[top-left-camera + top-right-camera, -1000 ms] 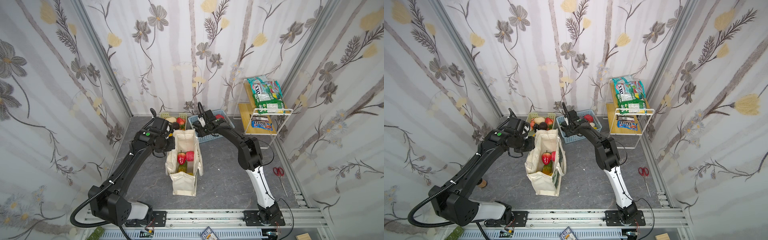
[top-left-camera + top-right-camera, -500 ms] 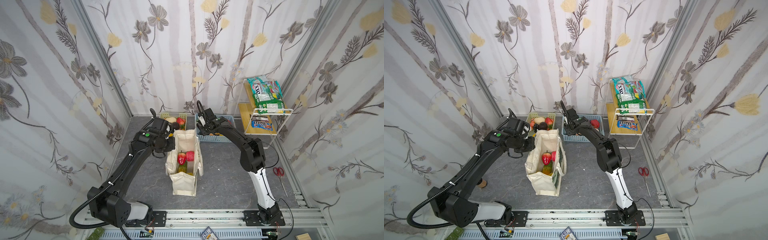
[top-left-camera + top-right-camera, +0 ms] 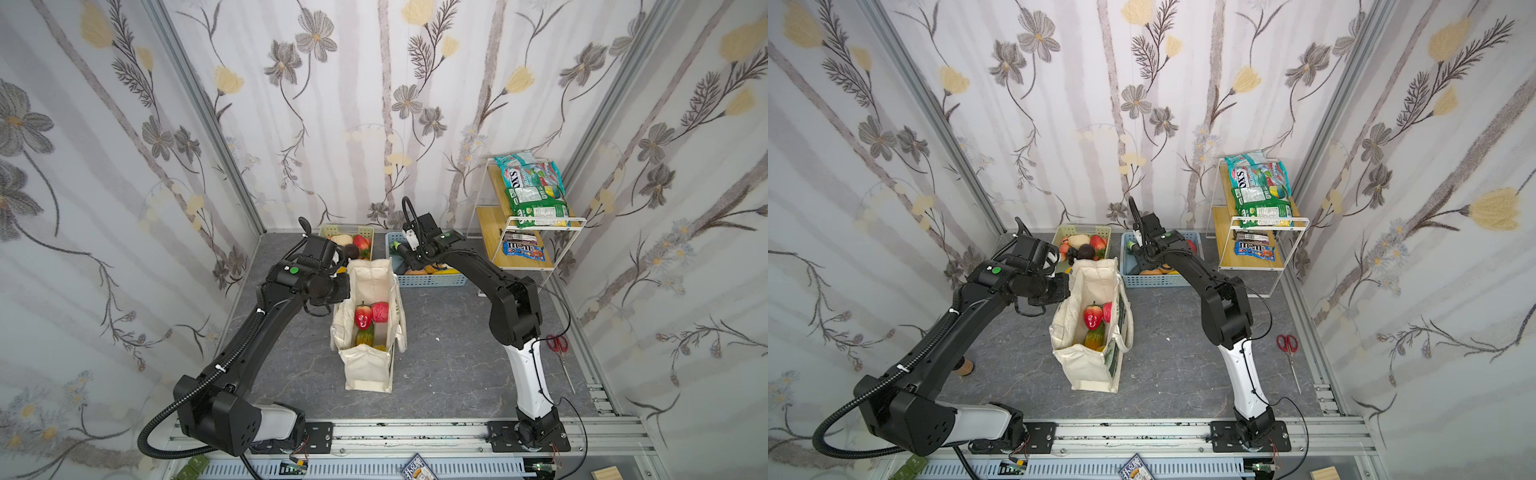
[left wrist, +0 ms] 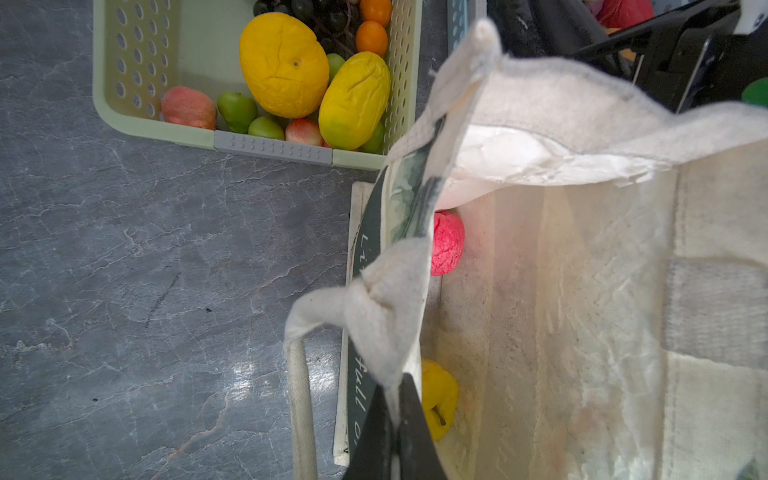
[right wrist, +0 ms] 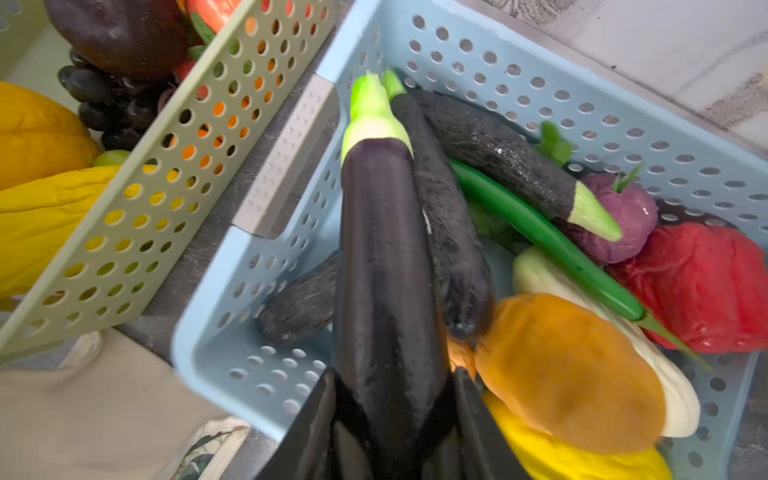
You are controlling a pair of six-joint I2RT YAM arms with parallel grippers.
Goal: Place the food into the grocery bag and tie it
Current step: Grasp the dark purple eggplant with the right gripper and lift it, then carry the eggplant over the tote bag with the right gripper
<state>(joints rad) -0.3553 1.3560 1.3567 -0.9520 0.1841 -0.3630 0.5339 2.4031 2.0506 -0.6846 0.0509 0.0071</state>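
We had the right tool (image 5: 392,399) clamped on one end of a purple eggplant (image 5: 380,249) over the blue basket (image 5: 208,332), and the left tool (image 4: 392,419) pinching the rim of the grocery bag (image 4: 582,291) beside it. We feared the long eggplant might pivot and slip.

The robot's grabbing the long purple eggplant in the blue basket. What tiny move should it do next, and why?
Probably lift the right gripper straight up. Its jaws are shut on the glossy dark purple toy eggplant, which lies in the pale blue slotted plastic basket, and the left gripper pinches the rim of the cream canvas tote bag, holding it open.
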